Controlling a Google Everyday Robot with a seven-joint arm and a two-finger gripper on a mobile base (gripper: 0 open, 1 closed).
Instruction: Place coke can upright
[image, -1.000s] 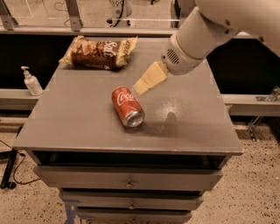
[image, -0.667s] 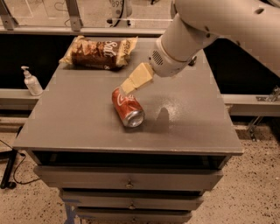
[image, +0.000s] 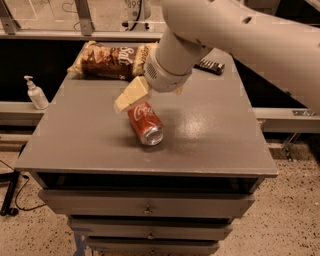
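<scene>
Red coke can (image: 145, 123) lies on its side near the middle of the grey table (image: 215, 135), its silver end towards the table's front edge. We note the cream gripper (image: 126, 99) low over the table at the can's far end; it is parted, but we cannot tell whether it touches the can. A brown snack bag (image: 112, 61) lies at the table's far edge and a pump bottle (image: 36, 93) stands off the table's left side.
</scene>
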